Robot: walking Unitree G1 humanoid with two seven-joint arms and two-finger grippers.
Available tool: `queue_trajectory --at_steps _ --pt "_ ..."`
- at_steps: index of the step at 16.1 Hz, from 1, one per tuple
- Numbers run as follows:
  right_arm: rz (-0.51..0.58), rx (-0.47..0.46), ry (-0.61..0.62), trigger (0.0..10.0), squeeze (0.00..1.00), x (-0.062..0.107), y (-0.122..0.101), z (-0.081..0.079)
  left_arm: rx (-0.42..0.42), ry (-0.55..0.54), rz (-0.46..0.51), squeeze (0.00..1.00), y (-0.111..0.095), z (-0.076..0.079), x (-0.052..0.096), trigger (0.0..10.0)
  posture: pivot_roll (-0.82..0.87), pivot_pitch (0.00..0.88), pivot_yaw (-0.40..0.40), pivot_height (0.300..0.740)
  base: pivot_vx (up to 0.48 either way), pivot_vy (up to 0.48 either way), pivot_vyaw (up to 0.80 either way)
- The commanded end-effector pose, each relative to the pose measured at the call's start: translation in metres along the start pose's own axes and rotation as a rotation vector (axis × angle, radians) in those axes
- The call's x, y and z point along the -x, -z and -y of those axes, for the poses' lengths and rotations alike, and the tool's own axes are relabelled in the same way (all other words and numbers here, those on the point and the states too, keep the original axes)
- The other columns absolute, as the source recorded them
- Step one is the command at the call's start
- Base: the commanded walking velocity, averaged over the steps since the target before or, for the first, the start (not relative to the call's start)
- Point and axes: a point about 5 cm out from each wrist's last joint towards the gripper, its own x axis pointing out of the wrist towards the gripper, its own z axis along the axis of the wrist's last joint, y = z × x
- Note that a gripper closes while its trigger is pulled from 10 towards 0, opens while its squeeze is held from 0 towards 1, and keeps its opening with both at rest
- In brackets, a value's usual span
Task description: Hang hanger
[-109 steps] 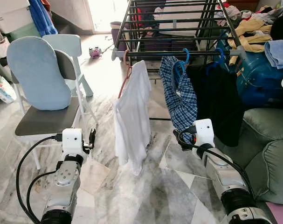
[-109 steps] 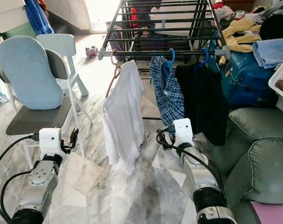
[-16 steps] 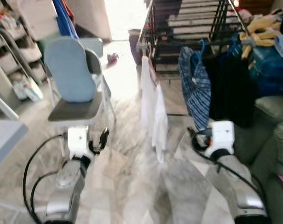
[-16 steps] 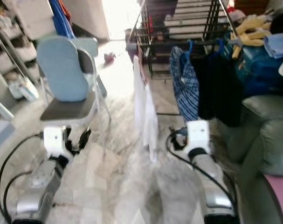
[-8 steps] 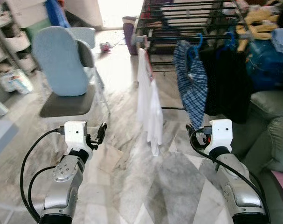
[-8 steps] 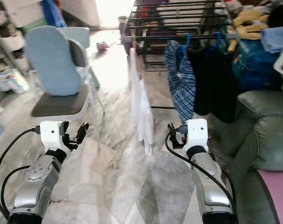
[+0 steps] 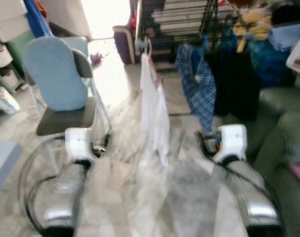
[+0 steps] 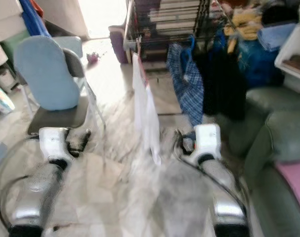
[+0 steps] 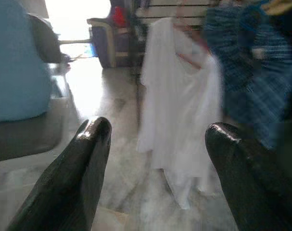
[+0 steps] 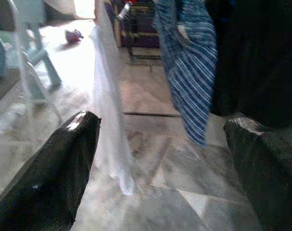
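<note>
Both pincers, left pincer (image 9: 153, 159) and right pincer (image 10: 160, 159), gape wide and empty, facing one white shirt (image 7: 153, 111) and one plaid shirt (image 7: 196, 89) hanging.

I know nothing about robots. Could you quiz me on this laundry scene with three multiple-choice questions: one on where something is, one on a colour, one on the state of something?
1. Where does the white shirt hang?
A. On the drying rack, left of the blue plaid shirt
B. Over the chair back
C. On the sofa arm

2. What colour is the cushion on the chair?
A. Red
B. Light blue
C. Yellow

3. How are the left gripper's jaws?
A. Shut on a hanger
B. Shut on the shirt
C. Open and empty

Answers: 1 A, the head views show it hanging from the rack beside the plaid shirt. 2 B, it is pale blue. 3 C, the left wrist view shows the fingers spread apart with nothing between.
</note>
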Motion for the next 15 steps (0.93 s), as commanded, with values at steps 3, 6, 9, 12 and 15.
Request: queue_trajectory --at_steps 3,6,9,12,15 --pt "0.015 -0.007 -0.015 10.0 0.0 -0.003 -0.004 -0.007 -0.031 -0.005 0.01 0.0 -0.004 -0.006 0.001 10.0 -0.14 0.0 0.076 0.731 0.0 0.0 0.0" --pt "0.017 -0.006 -0.017 10.0 0.0 -0.004 -0.004 -0.007 -0.039 0.002 0.011 0.0 -0.005 -0.006 0.001 10.0 -0.14 0.0 0.075 0.731 0.0 0.0 0.0" --pt "0.015 -0.002 -0.017 10.0 0.0 -0.004 -0.004 -0.005 -0.044 0.003 0.012 0.0 -0.005 -0.005 0.001 10.0 -0.15 0.0 0.07 0.731 0.0 0.0 0.0" --pt "0.013 0.01 0.008 10.0 0.0 0.001 -0.003 0.004 -0.06 0.002 -0.005 0.0 0.001 -0.007 0.006 10.0 -0.18 0.0 0.083 0.731 0.0 0.0 0.0" --pt "0.0 0.013 0.017 10.0 0.0 0.008 0.001 0.011 -0.062 -0.03 -0.033 0.0 0.009 -0.015 0.016 10.0 -0.19 0.0 0.099 0.731 0.0 0.0 0.0"
